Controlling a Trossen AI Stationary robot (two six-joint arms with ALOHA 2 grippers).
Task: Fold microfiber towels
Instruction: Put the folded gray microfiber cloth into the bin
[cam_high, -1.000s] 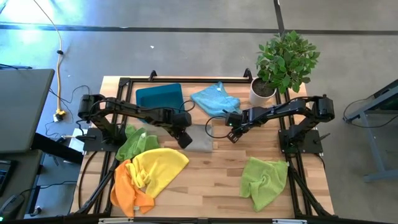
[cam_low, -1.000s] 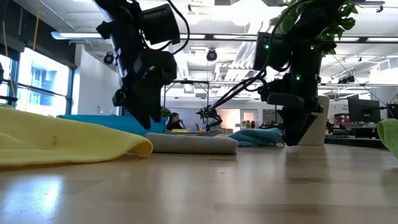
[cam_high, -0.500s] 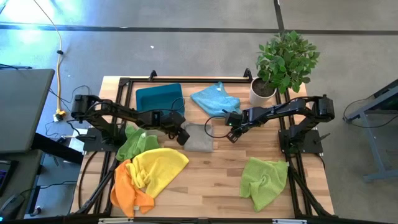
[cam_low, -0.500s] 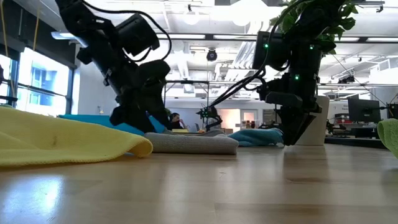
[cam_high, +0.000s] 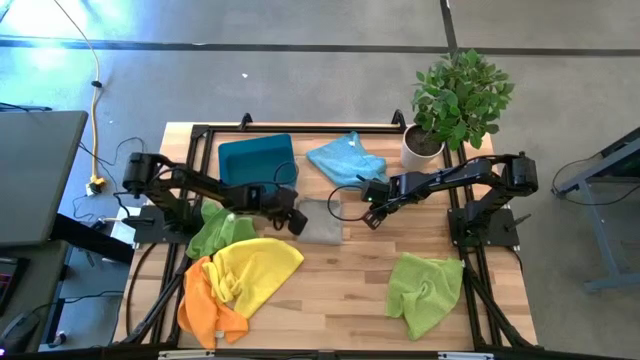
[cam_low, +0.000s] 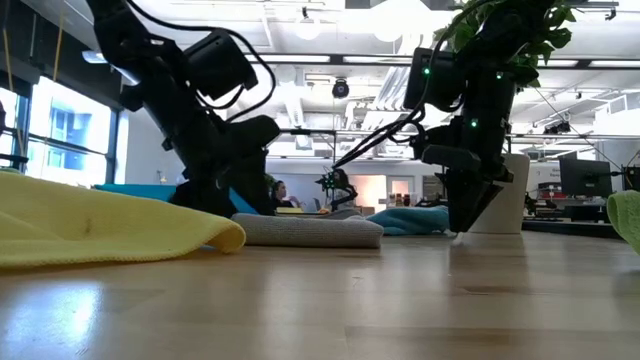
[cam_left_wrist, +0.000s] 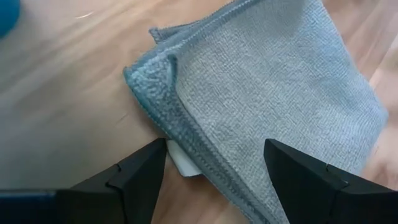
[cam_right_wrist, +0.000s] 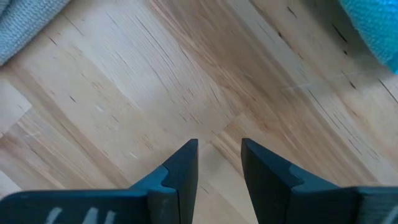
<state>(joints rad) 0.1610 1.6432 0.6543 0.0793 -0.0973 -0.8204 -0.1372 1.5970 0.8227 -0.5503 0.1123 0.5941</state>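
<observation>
The folded grey microfiber towel lay mid-worktop. The left gripper sat low at the towel's left edge, fingers spread wide. The right gripper hovered just right of the towel, fingers narrowly apart, empty.

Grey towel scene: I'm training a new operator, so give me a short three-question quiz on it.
1. True or false: the left hand is open at the folded grey towel's edge.
2. Which towel lies beside the plant pot? A orange, B light blue, C yellow.
3. Fill in: the right hand hangs over bare ____.

Key: 1 true; 2 B; 3 wood.
</observation>
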